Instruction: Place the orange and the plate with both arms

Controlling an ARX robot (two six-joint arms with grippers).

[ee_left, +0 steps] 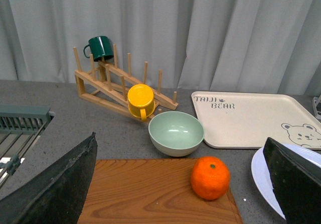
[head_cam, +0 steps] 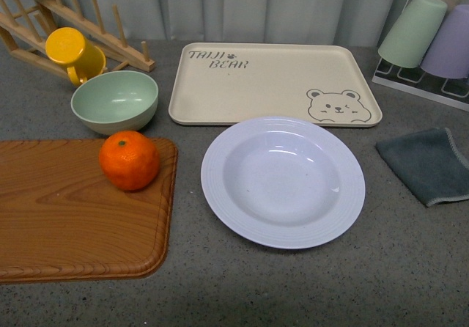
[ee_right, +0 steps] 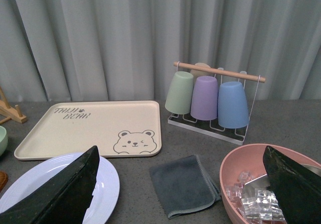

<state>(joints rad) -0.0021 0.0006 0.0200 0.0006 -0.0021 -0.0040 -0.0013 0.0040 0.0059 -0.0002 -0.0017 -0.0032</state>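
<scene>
The orange [head_cam: 130, 160] sits on the right end of a wooden board [head_cam: 66, 217]; it also shows in the left wrist view [ee_left: 210, 178]. The pale lavender plate [head_cam: 283, 181] lies on the grey table in front of the cream bear tray [head_cam: 271, 83]. No gripper shows in the front view. My left gripper [ee_left: 183, 199] is open and empty, above the board, the orange between and beyond its fingers [ee_left: 55, 189]. My right gripper [ee_right: 183, 199] is open and empty, with the plate's edge [ee_right: 108, 184] by one finger.
A pale green bowl [head_cam: 115, 101] and a yellow mug [head_cam: 75, 54] on a wooden rack stand behind the board. A grey cloth [head_cam: 429, 163] lies right of the plate. A cup rack [ee_right: 210, 101] and a pink bowl of ice [ee_right: 251, 184] stand on the right.
</scene>
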